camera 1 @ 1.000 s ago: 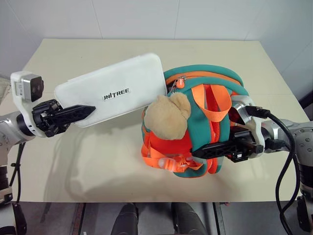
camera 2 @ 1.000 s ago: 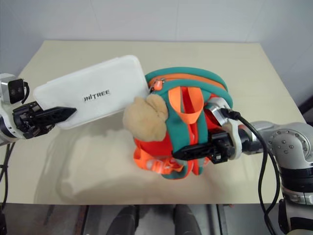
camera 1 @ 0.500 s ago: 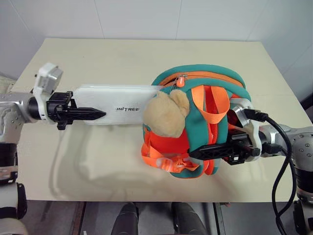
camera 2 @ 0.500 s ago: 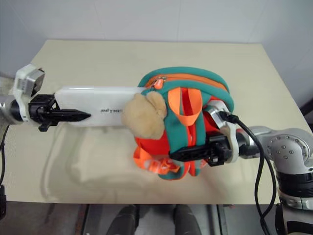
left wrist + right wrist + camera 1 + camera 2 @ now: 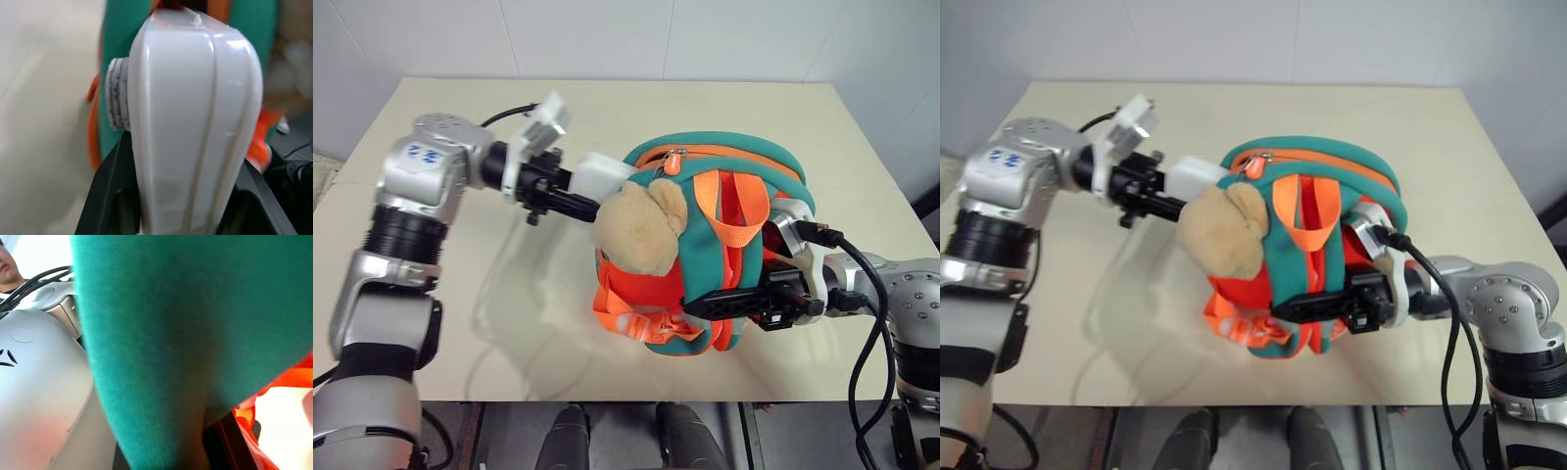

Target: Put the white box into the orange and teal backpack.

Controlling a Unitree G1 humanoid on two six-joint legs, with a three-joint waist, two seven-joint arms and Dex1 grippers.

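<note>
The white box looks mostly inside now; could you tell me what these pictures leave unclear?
- White box: far end hidden inside the backpack, head views.
- Backpack opening: covered by the plush piece.
- Right gripper: far fingertip hidden by the teal fabric.
- Box lettering: hidden.

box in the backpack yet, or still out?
Partly in. Only the box's rear end sticks out of the backpack beside the plush; the left gripper grips that end.

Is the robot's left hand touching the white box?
Touching. In the left wrist view the left hand has its black fingers pressed against both sides of the white box.
</note>
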